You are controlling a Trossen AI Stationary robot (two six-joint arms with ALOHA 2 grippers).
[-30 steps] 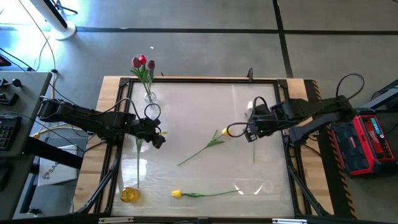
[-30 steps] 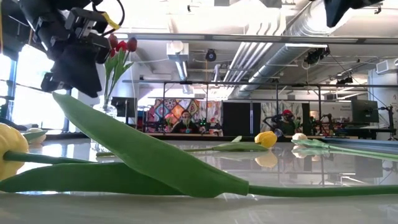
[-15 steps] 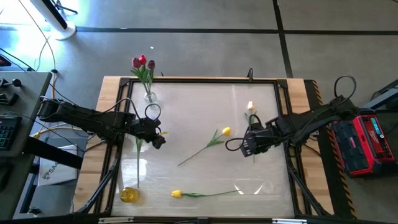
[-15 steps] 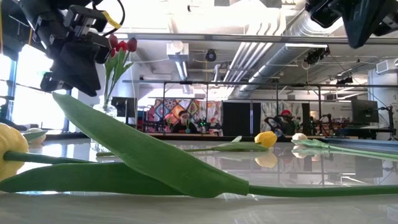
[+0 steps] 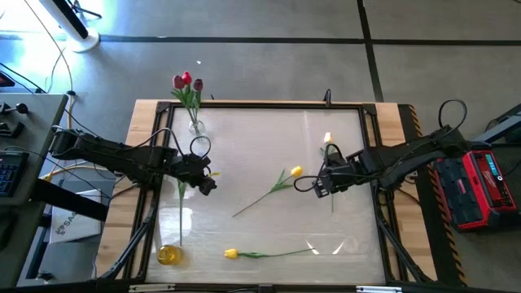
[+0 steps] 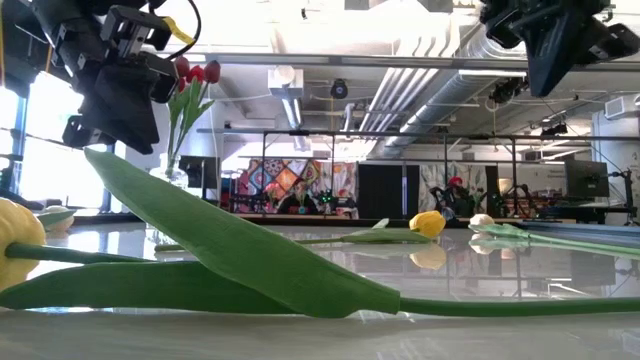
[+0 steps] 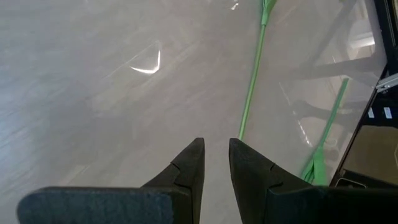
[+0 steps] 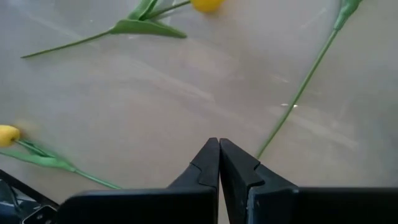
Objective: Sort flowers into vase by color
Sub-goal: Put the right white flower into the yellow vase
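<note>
Shut tight and holding nothing, the right gripper (image 5: 320, 185) hangs above the right half of the table (image 5: 244, 146), its jaws pressed together in the right wrist view. Over on the left, the left gripper (image 5: 207, 184) has its jaws only a slit apart, nothing visibly between them, parked near the left edge beside a long green stem (image 5: 181, 213) that leads down to the yellow vase (image 5: 168, 255).

Now the relation that matters. The cream-white tulip (image 5: 327, 139) lies just beside the right gripper, head toward the far edge, stem running back toward the near edge. In the right wrist view that stem (image 8: 298, 93) slants away from just ahead of the shut tips, so the jaws are off to one side of it and must open first. The right arm is clearly the nearer one; the left is well apart from it.

A yellow tulip (image 5: 295, 172) lies diagonally mid-table, just left of the right gripper, and a second yellow tulip (image 5: 231, 254) rests along the near edge. The red tulips (image 5: 186, 80) already stand in the clear vase (image 5: 195, 126) at the far left.

Compared with a second ago, the right arm has swung: it sat over the cream head, hiding it, then dropped toward the near side, and has now drifted back close to the stem. The left arm has not budged.
</note>
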